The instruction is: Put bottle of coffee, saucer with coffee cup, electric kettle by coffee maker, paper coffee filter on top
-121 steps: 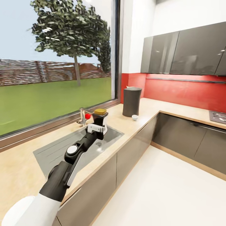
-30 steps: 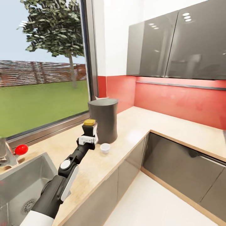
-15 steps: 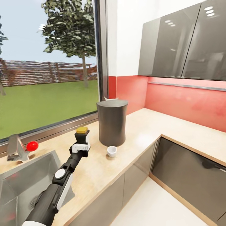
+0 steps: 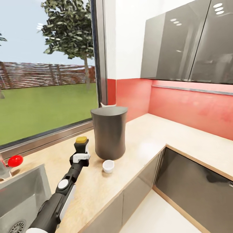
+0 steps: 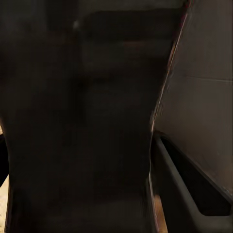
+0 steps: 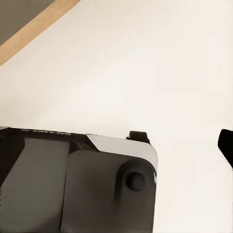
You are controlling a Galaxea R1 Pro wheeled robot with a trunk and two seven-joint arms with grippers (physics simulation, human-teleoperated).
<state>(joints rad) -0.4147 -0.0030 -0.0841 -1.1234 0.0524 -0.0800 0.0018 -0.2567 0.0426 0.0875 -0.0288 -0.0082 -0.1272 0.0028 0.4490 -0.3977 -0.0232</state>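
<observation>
The coffee maker, a dark grey cylinder, stands on the beige countertop by the window corner. A small white coffee cup sits on the counter just in front of it. My left gripper is shut on the bottle of coffee, a dark bottle with a yellow lid, held upright just left of the coffee maker and above the counter. In the left wrist view the dark bottle is pressed close, with one finger beside it.
A steel sink with a red tap knob lies to the left. Grey wall cabinets hang over the red backsplash. The right wrist view looks down on pale floor and part of my base.
The camera has travelled from the sink toward the corner, so the coffee maker and cup look closer. My left arm still holds the bottle, now nearer the coffee maker's left side.
</observation>
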